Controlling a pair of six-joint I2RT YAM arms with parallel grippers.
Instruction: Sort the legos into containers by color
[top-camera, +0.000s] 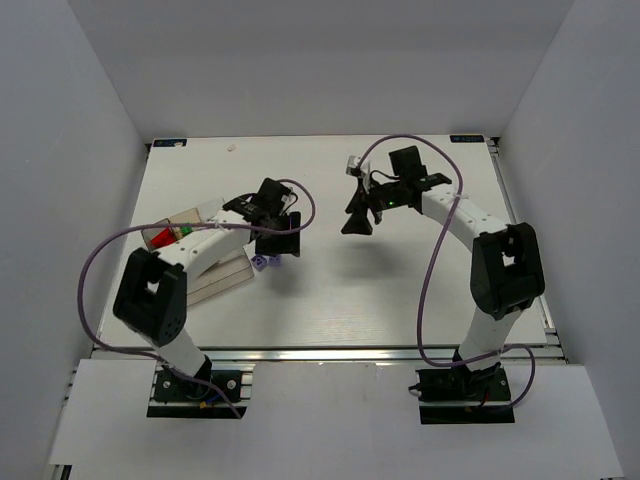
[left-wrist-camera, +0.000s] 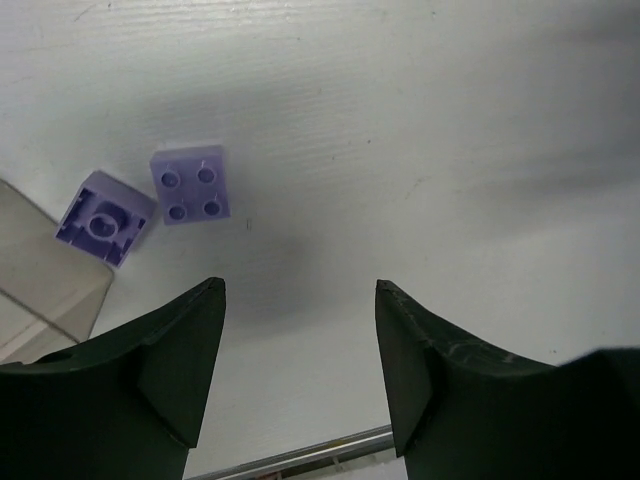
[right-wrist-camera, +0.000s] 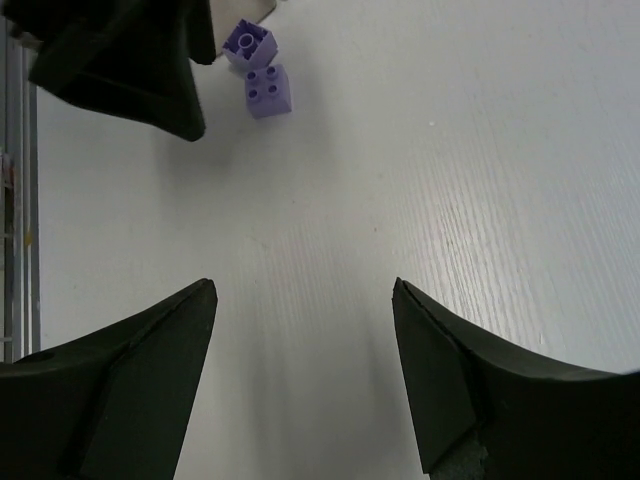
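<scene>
Two light purple legos lie loose on the table (top-camera: 400, 300). One purple brick (left-wrist-camera: 190, 184) sits studs up. The second purple brick (left-wrist-camera: 103, 218) lies upside down just beside it, close to the clear container (left-wrist-camera: 45, 270) corner but outside it. Inside the container a red piece (top-camera: 158, 238) and a green piece (top-camera: 180, 231) show; the other compartments are hidden under the arm.

The left gripper (left-wrist-camera: 300, 370) hovers near the pair, fingers spread wide, nothing between them; both bricks sit ahead and off to one side of the gap. The right gripper (right-wrist-camera: 300, 370) hangs well apart over bare table, also wide and empty.

Step in hand, as I judge it: picking up the purple ones. The next move calls for centring the left fingers over the studs-up brick, lowering, and closing on its flat sides without nudging its neighbour. Can't tell which compartment takes purple.
</scene>
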